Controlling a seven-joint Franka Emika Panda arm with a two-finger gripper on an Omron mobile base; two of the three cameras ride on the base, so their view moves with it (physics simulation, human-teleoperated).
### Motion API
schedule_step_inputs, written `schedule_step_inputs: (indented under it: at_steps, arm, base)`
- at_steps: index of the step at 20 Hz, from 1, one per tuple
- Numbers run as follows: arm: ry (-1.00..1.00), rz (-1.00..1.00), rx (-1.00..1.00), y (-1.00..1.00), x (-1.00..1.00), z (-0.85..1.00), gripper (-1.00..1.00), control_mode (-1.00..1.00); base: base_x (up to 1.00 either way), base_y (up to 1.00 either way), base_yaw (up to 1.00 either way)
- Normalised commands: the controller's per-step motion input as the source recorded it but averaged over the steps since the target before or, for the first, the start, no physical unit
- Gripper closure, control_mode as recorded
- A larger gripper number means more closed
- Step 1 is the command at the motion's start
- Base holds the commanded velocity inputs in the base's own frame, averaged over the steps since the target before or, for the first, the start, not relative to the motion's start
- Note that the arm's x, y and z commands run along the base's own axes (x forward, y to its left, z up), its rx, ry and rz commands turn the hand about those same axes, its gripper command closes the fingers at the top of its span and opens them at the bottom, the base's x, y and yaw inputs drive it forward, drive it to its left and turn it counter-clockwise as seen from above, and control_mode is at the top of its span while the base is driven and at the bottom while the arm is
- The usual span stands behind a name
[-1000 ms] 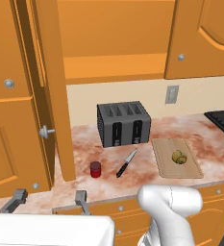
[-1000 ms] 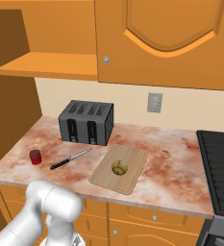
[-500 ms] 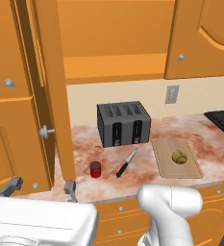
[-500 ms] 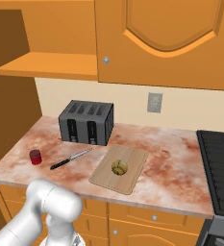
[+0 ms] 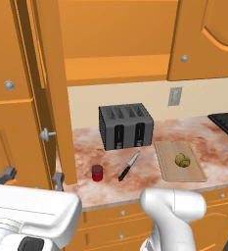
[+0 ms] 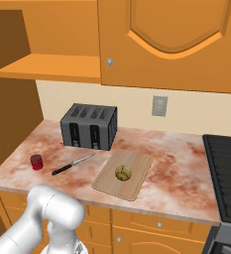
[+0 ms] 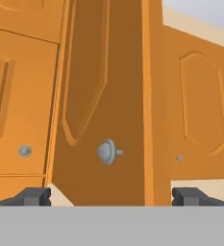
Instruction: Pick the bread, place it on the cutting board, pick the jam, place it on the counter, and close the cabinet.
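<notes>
Two fingertips of the end effector (image 7: 111,196) stand wide apart before the cabinet (image 7: 101,110) door.

Premises: rendered domestic kitchen. Evidence noted: marbled worktop (image 6: 176,163) over orange drawers (image 6: 156,225), wall cabinet (image 6: 166,39) w/ arched doors, toaster (image 6: 89,126), cutting board (image 6: 137,171), knife (image 6: 72,163), stove (image 6: 226,168) at right, wall outlet (image 6: 159,105).

Open cabinet (image 7: 104,96) door seen close up, arched panel facing the camera, round silver knob (image 7: 107,152) just above the spread claw (image 7: 111,196), dark fingertips (image 7: 34,196) wide apart, more orange doors either side
</notes>
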Motion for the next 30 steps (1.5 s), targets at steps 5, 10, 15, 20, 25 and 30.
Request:
schedule_step_inputs:
  at_steps: [5,10,15,20,25,30]
  arm:
    - [0.00,-0.04,0.00,0.17,0.28,-0.05,-1.00,-1.00]
    - [0.00,-0.04,0.00,0.16,0.28,-0.07,-1.00,-1.00]
    - [0.00,-0.04,0.00,0.16,0.30,-0.01,-1.00,-1.00]
    - [0.00,-0.05,0.00,0.11,0.26,0.00,-1.00,-1.00]
    - [0.00,-0.06,0.00,0.03,0.14,0.00,-1.00,-1.00]
    - [0.00,-0.09,0.00,0.00,0.07,0.00,-1.00,-1.00]
  base:
    - [0.00,0.00,0.00]
    - [0.00,0.00,0.00]
    - [0.00,0.00,0.00]
    - [0.00,0.00,0.00]
    - [0.00,0.00,0.00]
    - [0.00,0.00,0.00]
